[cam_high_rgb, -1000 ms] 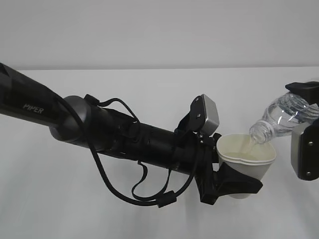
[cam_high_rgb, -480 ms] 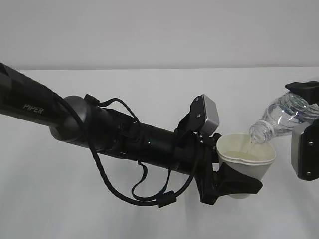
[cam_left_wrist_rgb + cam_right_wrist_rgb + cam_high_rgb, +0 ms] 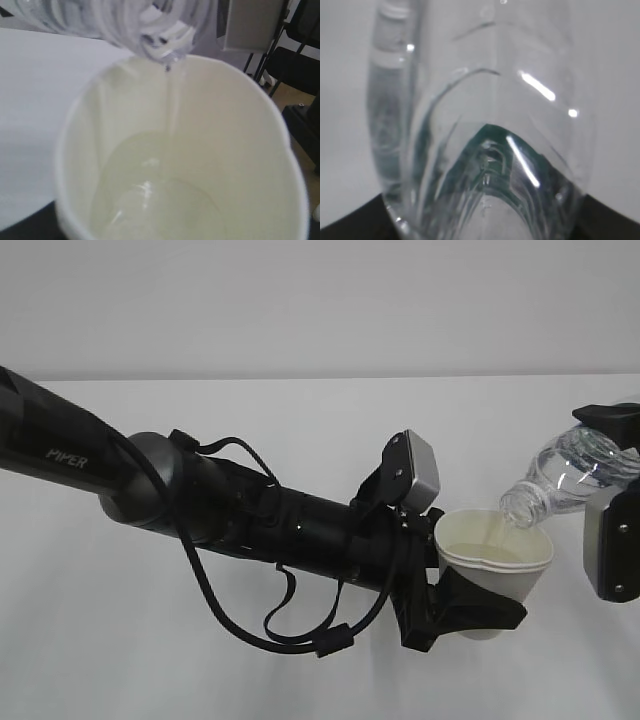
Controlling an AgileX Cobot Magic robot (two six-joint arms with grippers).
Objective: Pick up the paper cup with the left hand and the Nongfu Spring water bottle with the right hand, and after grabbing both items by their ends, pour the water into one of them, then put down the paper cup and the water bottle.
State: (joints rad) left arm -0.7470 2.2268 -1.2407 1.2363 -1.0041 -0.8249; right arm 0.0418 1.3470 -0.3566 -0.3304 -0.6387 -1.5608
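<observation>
I see my left gripper (image 3: 470, 615) clamping the small white paper cup (image 3: 495, 565); my right gripper (image 3: 618, 490) grips the tilted clear ribbed plastic bottle (image 3: 570, 475), water streaming in.

Paper cup (image 3: 497, 565) white outside, cream inside; bottle (image 3: 570, 475) clear; left arm (image 3: 200, 500) black.

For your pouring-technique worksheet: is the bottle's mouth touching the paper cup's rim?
Apart. The left wrist view shows the bottle's mouth hanging above the paper cup, a thin stream of water crossing the gap.
</observation>
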